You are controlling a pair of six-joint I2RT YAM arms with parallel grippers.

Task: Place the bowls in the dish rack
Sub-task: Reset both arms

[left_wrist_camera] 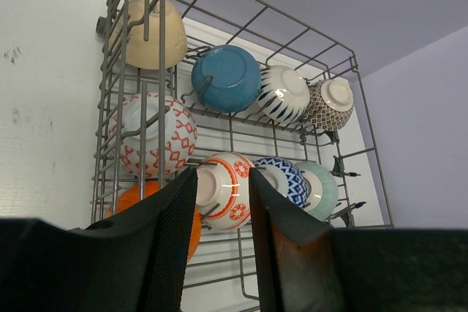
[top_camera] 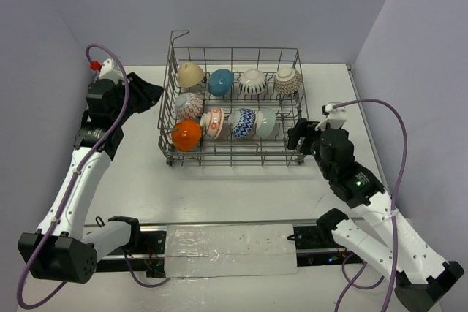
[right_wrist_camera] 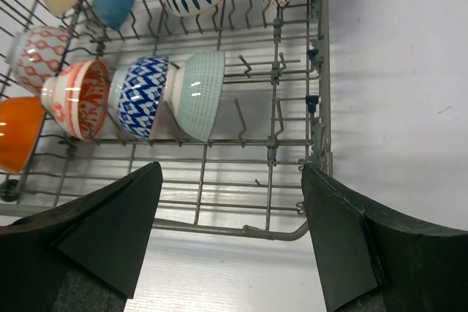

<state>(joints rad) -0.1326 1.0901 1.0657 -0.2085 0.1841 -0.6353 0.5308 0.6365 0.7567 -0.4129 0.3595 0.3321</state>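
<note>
Top external view: your nine bowls (top_camera: pixel 243 123) all stand on edge in the rack (top_camera: pixel 234 50), whose long axis runs 9 to 3. The right gripper (top_camera: pixel 300 137), wide open and empty, is nearest, just off the rack's 4 o'clock corner. The left gripper (top_camera: pixel 155 94), half open and empty, waits at 9. A wire wall stands between it and the bowls.

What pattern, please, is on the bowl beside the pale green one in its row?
That bowl has blue-and-white zigzags, clearest in the right wrist view.

Bowls (top_camera: pixel 243 123) crowd the dish rack (top_camera: pixel 234 49); only its near right corner is open.
</note>
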